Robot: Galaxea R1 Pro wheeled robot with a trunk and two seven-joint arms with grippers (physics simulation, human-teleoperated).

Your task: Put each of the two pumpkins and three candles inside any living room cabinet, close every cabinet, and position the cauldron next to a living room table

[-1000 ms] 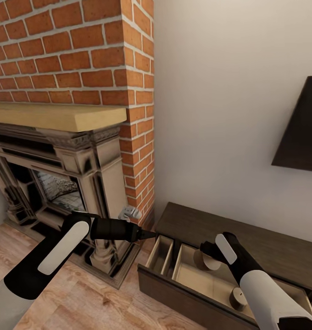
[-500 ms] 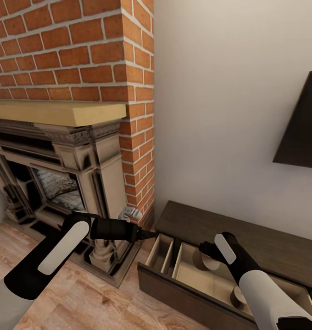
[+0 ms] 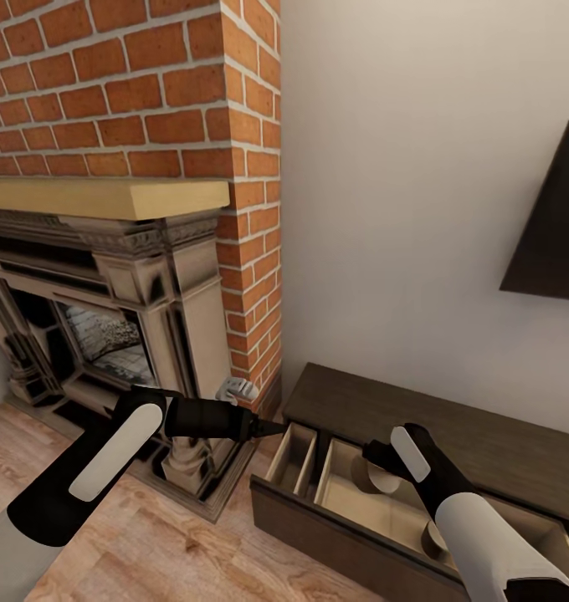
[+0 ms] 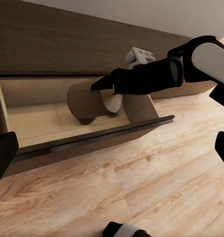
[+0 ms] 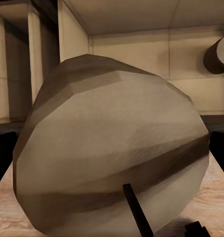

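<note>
The long dark brown cabinet [image 3: 418, 414] stands against the wall with a drawer [image 3: 318, 522] pulled out, showing pale divided insides. My right gripper [image 3: 370, 454] reaches into the drawer, shut on a tan candle [image 3: 371, 478] that hangs tilted above the drawer floor. The left wrist view shows that candle [image 4: 87, 101] with the right gripper [image 4: 99, 85] at its upper edge. In the right wrist view the candle [image 5: 112, 148] looms close. A second candle [image 3: 433, 542] stands in the same drawer, partly behind my right arm. My left gripper [image 3: 278, 428] hovers open left of the drawer.
An ornate fireplace [image 3: 109, 334] under a red brick chimney [image 3: 151, 100] stands left of the cabinet. A black TV [image 3: 552, 226] hangs on the wall above it. A small white fitting [image 3: 237, 389] on my left wrist shows in front of the chimney's base. Light wood floor [image 3: 192, 543] lies before the drawer.
The whole head picture has shifted up a little, so the camera moved. Both arms and the held candle keep their places over the drawer.
</note>
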